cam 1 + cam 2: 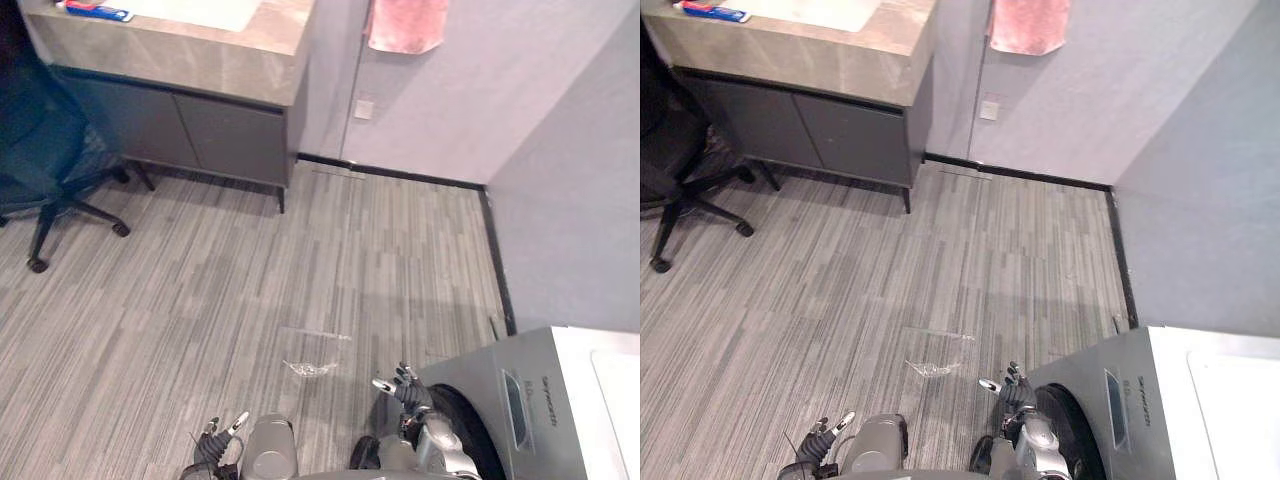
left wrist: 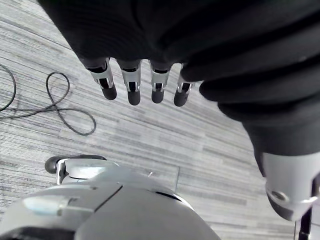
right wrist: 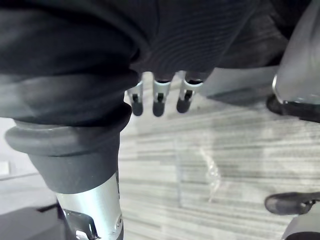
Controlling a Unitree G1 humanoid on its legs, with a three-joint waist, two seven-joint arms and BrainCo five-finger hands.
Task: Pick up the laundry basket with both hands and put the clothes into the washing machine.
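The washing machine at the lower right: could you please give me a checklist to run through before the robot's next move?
1. Left hand free: ok, fingers straight, holding nothing.
2. Right hand free: ok, fingers straight, holding nothing.
3. Laundry basket held in both hands: not ok, since both are empty.
4. Silver-grey box-shaped washing machine close by: ok, it stands just beside the right hand.
5. Its round dark door open: cannot tell, as the right arm partly hides it.
6. Path free: probably not ok, because a pale crumpled scrap lies on the grey striped floor ahead.
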